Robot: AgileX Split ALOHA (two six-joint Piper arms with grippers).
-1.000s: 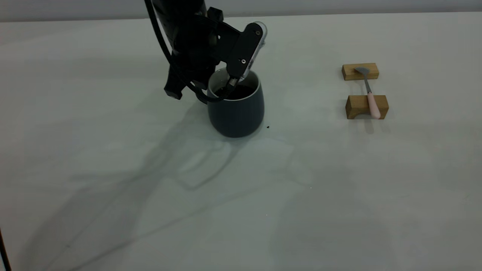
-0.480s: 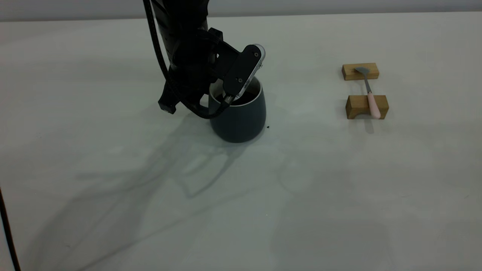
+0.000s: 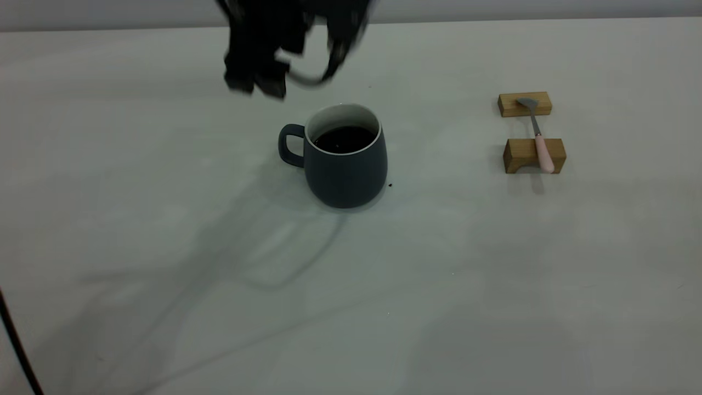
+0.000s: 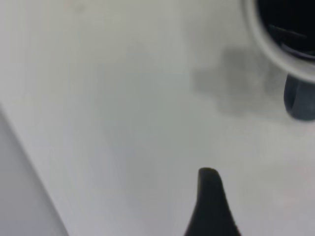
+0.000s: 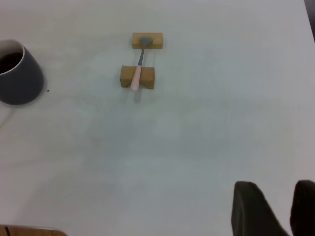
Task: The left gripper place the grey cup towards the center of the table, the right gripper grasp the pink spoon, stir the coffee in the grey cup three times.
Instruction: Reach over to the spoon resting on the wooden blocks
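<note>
Exterior and wrist views of a wide, plain, pale grey-white bench (image 3: 493,285). Its matte surface carries soft shadows of the arms and a few tiny dark specks, one just beside the base of the cup; a narrow strip of grey wall (image 3: 548,8) runs behind the far edge.

The grey cup (image 3: 345,164) stands upright near the bench's centre, loop handle towards the exterior view's left, white inner wall showing above the coffee (image 3: 344,138), whose dark surface lies flat and glossy.

The left gripper (image 3: 285,49) hangs blurred above and behind the cup, apart from it and holding nothing; its fingers are apart, but just how far they are spread cannot be told.

Well to the right, the pink spoon (image 3: 537,137) lies bridged across two small wooden blocks (image 3: 533,155), its grey bowl on the farther block and its pink handle on the nearer.

The right gripper (image 5: 275,209) shows only in its own wrist view: two dark fingers with a gap between them, empty, over bare bench well apart from spoon and cup.
</note>
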